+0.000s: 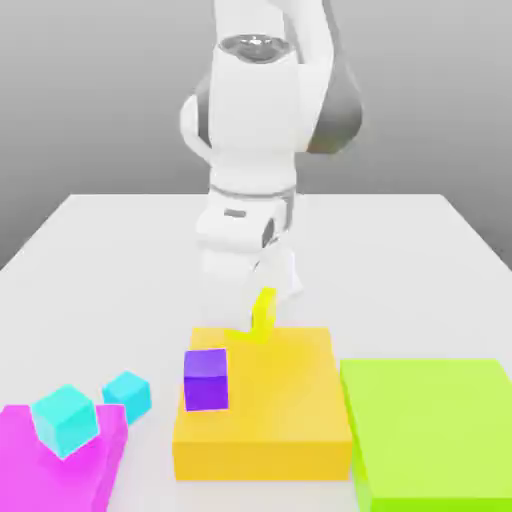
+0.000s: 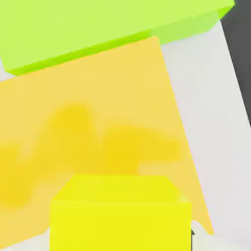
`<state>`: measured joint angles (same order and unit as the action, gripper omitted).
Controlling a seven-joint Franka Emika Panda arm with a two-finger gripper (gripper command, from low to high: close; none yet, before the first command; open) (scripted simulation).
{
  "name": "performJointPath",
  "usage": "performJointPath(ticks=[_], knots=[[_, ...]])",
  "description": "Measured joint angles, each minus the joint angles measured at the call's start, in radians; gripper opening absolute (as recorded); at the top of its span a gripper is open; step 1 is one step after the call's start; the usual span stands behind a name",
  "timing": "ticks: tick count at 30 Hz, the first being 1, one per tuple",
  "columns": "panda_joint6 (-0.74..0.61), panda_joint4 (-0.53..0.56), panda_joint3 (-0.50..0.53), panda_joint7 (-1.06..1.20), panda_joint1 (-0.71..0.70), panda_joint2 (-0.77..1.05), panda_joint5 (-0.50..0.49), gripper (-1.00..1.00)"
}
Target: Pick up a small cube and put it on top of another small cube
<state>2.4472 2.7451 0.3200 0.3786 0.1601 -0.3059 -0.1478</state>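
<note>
The small cube (image 1: 263,315) is bright yellow and sits tilted between the fingers of my gripper (image 1: 263,303), which is shut on it. It hangs just over the far edge of a flat orange block (image 1: 290,410). In the hand view the small cube (image 2: 120,215) looms close, with the orange block (image 2: 98,122) spread beneath it. A purple cube (image 1: 206,379) stands on the orange block near the edge on the exterior view's left.
A flat lime-green block (image 1: 430,425) lies at the exterior view's right, and it appears beyond the orange one as the lime-green block (image 2: 98,29) in the hand view. One cyan cube (image 1: 66,420) rests on a magenta block (image 1: 50,475); another cyan cube (image 1: 127,395) stands beside it on the white table (image 1: 100,260).
</note>
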Motion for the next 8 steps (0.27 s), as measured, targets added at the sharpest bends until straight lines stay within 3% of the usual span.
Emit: performJointPath(ticks=[4,5,8], knots=[[0.137,0.025,0.026,0.024,0.003,0.115,0.035,-1.00],[0.170,0.031,0.030,0.029,0.004,0.142,0.041,1.00],[0.170,0.031,0.030,0.029,0.004,0.142,0.041,1.00]])
